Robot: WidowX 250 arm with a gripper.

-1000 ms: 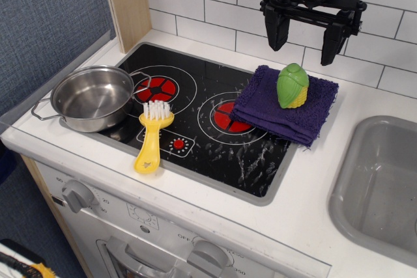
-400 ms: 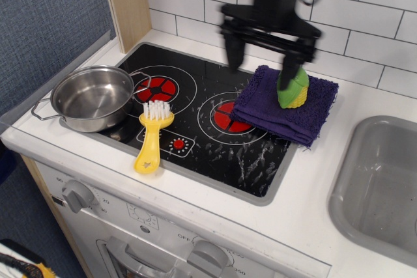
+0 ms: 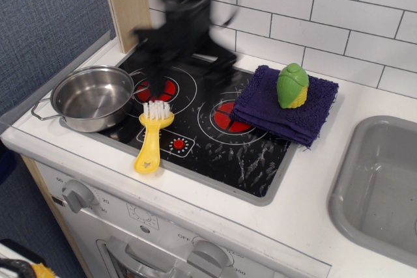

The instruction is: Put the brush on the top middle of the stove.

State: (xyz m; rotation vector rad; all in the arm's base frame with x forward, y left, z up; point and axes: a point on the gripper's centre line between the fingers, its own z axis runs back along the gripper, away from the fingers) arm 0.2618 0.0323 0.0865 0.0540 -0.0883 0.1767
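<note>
Gripper (image 3: 179,73) blurred above yellow dish brush (image 3: 151,138), jaw state unreadable; risked clipping steel pot (image 3: 92,97) beside bristles, knocking brush askew.

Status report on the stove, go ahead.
Gripper blurred above left burner, state unclear. Small yellow plastic brush flat on glossy black stove, untouched. Steel pot beside it.

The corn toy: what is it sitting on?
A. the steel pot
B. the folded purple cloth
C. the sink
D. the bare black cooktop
B: the corn toy rests on the purple cloth at the right edge of the stove, apart from the pot and sink.
</note>
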